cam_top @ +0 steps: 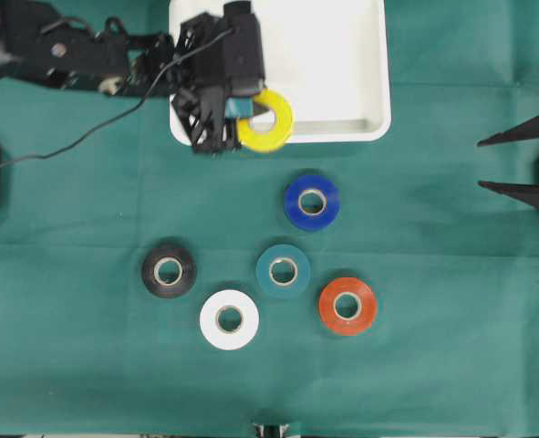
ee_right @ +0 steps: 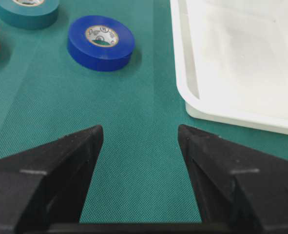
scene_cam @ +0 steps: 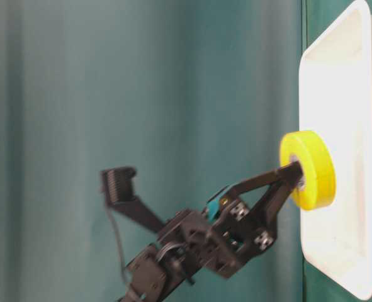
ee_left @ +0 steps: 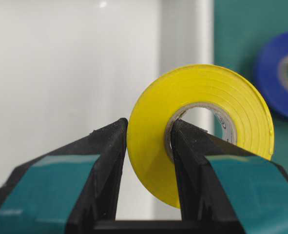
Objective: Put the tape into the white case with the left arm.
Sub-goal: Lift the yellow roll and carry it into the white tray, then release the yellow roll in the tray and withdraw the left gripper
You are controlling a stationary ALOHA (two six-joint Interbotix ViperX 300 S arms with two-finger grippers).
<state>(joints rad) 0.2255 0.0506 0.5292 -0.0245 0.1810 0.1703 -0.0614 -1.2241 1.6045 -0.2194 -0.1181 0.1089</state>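
A yellow tape roll (cam_top: 267,123) hangs over the front rim of the white case (cam_top: 342,55). My left gripper (ee_left: 148,131) is shut on the roll's wall, one teal-banded finger outside it and the other inside its core. From table level the yellow tape (scene_cam: 311,170) shows lifted in front of the white case (scene_cam: 343,94), pinched by the left gripper (scene_cam: 293,173). The tape (ee_left: 202,122) is held tilted above the case's floor (ee_left: 61,73). My right gripper (cam_top: 488,162) waits open at the right edge of the cloth, with nothing between its fingers (ee_right: 75,151).
On the green cloth lie a blue roll (cam_top: 312,202), a teal roll (cam_top: 283,271), an orange roll (cam_top: 347,306), a white roll (cam_top: 229,319) and a black roll (cam_top: 169,271). The blue roll (ee_right: 101,42) sits ahead of the right gripper, left of the case's corner (ee_right: 192,105).
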